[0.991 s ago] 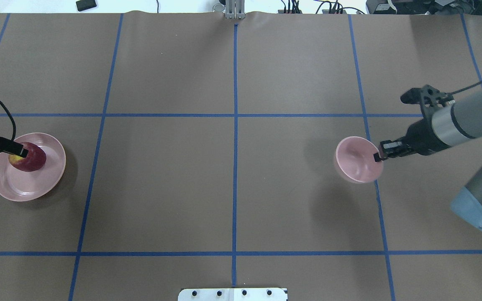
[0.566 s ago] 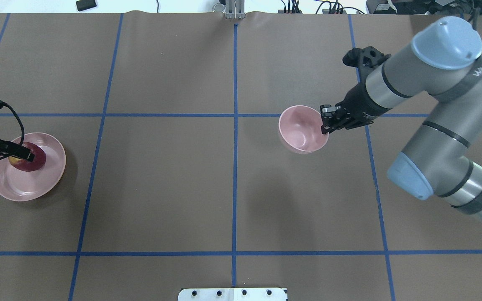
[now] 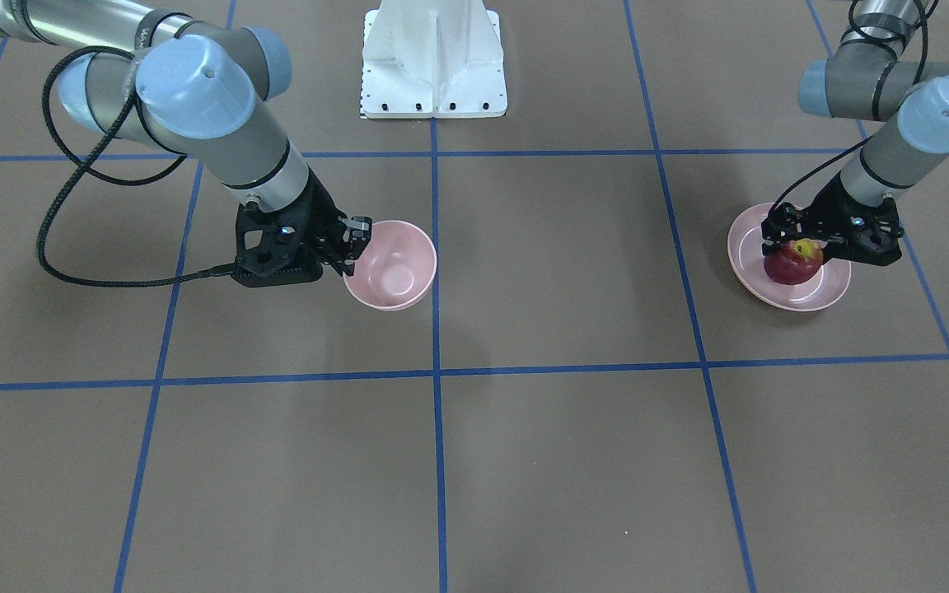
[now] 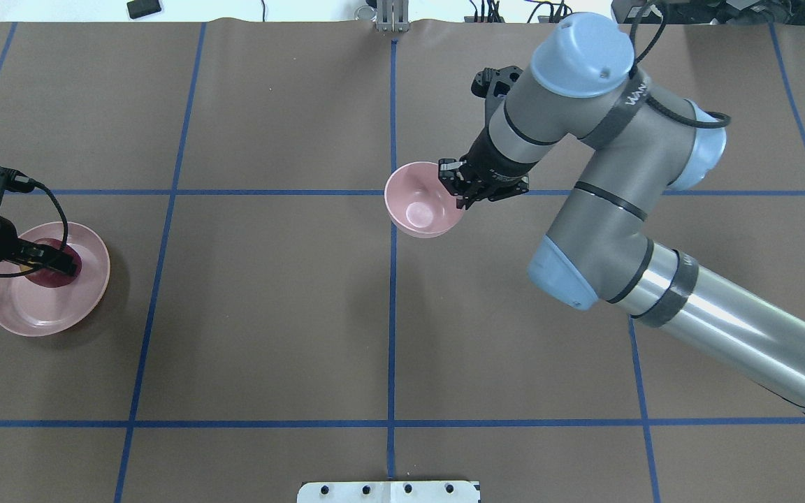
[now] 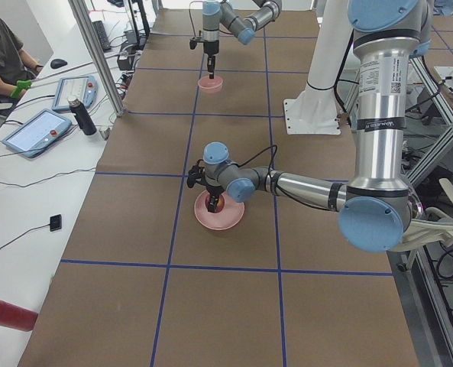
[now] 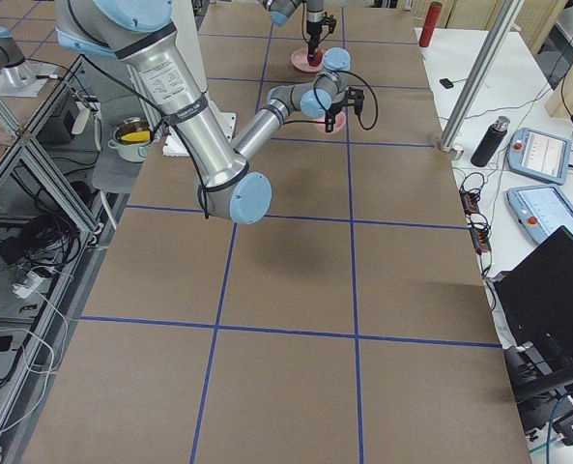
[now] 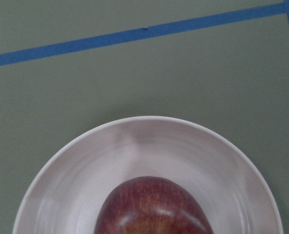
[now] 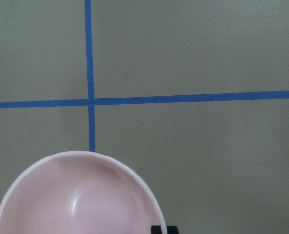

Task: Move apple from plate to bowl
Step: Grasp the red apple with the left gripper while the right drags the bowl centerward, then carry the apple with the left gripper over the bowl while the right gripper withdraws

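The dark red apple [image 3: 789,265] lies on the wide pink plate [image 3: 829,292] at the table's left side; both also show in the overhead view, the apple [image 4: 66,274] on the plate [image 4: 88,293]. My left gripper [image 3: 804,240] is right over the apple, fingers at its sides, and looks open. The left wrist view shows the apple [image 7: 151,207] close below, on the plate [image 7: 222,161]. My right gripper [image 4: 460,188] is shut on the rim of the small pink bowl [image 4: 416,206] at the table's centre line. The bowl [image 8: 71,200] is empty.
The robot's white base plate [image 3: 433,58] sits at the near edge. Blue tape lines [image 4: 392,314] grid the brown table. My right arm [image 4: 654,230] stretches across the right half. A side table with tablets [image 5: 39,130] and a bottle is beyond the far edge.
My right arm has carried the bowl from the right side leftward to the centre line. My left gripper has moved further over the apple, which stays on the plate.
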`<state>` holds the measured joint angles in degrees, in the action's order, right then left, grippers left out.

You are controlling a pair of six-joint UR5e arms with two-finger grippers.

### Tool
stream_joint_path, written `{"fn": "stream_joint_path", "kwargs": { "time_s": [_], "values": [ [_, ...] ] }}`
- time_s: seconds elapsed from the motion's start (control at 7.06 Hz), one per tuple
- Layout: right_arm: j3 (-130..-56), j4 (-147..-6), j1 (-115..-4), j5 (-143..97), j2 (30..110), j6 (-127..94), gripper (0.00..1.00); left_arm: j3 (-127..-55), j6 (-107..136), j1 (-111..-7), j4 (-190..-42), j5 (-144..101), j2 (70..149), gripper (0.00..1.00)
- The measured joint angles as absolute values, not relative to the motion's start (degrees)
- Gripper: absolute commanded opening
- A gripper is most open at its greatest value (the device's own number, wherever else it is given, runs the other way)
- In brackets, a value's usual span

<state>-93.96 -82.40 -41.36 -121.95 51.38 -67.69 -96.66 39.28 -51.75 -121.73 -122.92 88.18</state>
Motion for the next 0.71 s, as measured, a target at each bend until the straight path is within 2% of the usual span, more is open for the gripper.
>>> {"fn": "stream_joint_path", "kwargs": {
  "time_s": [0.14, 0.42, 0.71],
  "values": [
    [-91.21, -82.30, -40.30, -120.51, 49.17, -67.98, 0.00, -96.27, 39.51, -51.59, -121.67, -122.74, 88.39, 0.00],
    [-86.45, -80.99, -38.25, -117.85, 46.43, -68.50, 0.00, -96.96, 40.45, -51.52, -118.02, -123.78, 91.30, 0.00],
    [-82.14, -77.51, -36.04, -115.31, 45.24, -70.02, 0.00, -100.32, 44.05, -51.49, -103.67, -125.23, 101.52, 0.00]
  ]
}}
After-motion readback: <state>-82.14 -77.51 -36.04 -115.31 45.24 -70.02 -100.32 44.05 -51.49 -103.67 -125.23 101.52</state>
